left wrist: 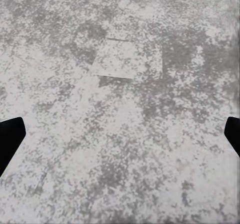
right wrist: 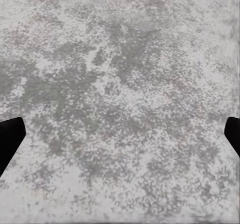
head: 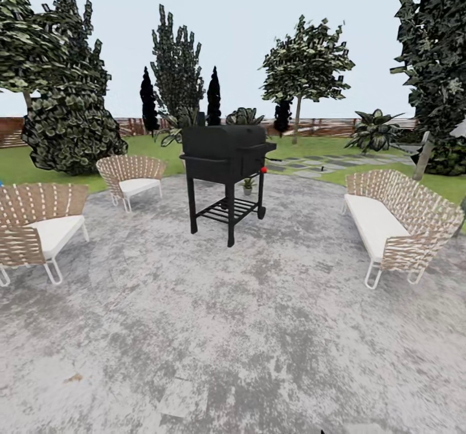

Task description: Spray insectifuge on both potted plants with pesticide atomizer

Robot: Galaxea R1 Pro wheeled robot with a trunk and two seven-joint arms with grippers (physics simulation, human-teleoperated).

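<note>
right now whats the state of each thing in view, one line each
grill: lid shut, upright on the patio
potted plant: upright behind the grill
sofa: unoccupied, upright
two chairs: unoccupied, upright
left gripper: jaws wide apart, holding nothing
right gripper: jaws wide apart, holding nothing

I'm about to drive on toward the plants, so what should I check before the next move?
1. Left pincer open and empty: ok, fingers spread wide over bare paving.
2. Right pincer open and empty: ok, same.
3. Pesticide atomizer located: not ok, not spotted yet.
4. A potted plant located: ok, one small pot stands behind the black grill.
5. Second potted plant located: cannot tell.
6. Path ahead on the patio: ok up to the grill; steer between it and the white-cushioned bench.
</note>
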